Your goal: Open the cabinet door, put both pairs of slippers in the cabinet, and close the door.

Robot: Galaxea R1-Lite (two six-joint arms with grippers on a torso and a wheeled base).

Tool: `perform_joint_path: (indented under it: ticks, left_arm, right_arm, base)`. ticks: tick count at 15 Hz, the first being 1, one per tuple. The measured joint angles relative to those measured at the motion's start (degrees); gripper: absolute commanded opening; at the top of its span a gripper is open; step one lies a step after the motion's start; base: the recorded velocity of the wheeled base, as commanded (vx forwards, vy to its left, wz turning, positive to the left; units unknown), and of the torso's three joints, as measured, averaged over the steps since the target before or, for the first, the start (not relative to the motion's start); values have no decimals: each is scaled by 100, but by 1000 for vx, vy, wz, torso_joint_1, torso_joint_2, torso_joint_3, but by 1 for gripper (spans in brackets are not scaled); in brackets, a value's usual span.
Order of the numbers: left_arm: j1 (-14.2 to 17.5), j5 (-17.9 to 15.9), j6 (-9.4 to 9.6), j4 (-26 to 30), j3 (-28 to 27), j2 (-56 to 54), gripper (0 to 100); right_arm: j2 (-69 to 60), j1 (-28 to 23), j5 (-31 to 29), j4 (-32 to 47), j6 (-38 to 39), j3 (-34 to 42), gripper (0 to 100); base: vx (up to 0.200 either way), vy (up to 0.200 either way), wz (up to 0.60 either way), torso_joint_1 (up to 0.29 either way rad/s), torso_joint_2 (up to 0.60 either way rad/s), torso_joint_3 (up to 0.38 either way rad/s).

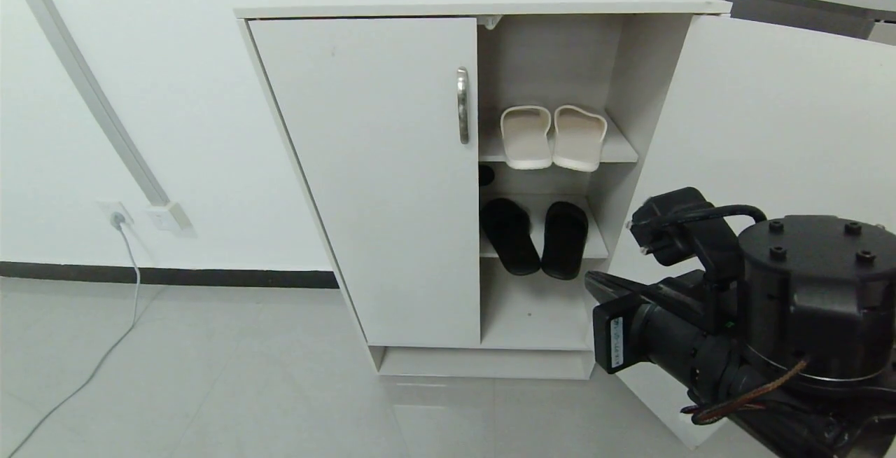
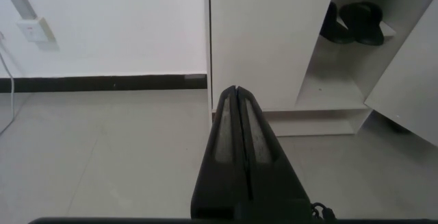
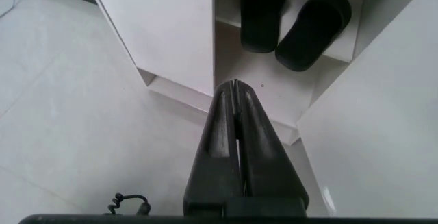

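The white cabinet [image 1: 483,1] has its left door [image 1: 378,178] closed and its right door [image 1: 770,129] swung wide open. A white pair of slippers [image 1: 526,137] lies on the upper shelf, and a black pair of slippers [image 1: 507,234] on the middle shelf. My right gripper [image 3: 235,87] is shut with nothing in it. It hangs low in front of the open side, below the black slippers [image 3: 311,29] and beside the open door [image 3: 383,114]. My left gripper [image 2: 236,90] is also shut and holds nothing. It is over the floor before the closed door [image 2: 274,32].
The bottom compartment [image 1: 528,314] holds nothing. A wall socket [image 1: 115,218] with a grey cable [image 1: 105,346] running over the tiles lies far left. A grey conduit [image 1: 84,80] slants down the wall. The open door edge stands close to my right arm [image 1: 700,304].
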Motion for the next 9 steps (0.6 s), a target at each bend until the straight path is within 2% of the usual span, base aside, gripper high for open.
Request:
perform_joint_path:
  ticks: [3, 6, 9]
  left_arm:
    - [-2, 0, 0, 7, 0, 0, 0]
    - [-5, 0, 0, 18, 2, 0, 0]
    - [-2, 0, 1, 0, -2, 0, 0]
  right_arm:
    - [27, -43, -11, 5, -5, 2, 0]
    - [46, -41, -16, 5, -5, -4, 0]
    - [72, -37, -24, -12, -5, -12, 0]
  base:
    - [0, 0, 0, 1, -48, -54]
    - [0, 0, 0, 17, -199, -320]
    - [0, 0, 0, 43, -525, -367]
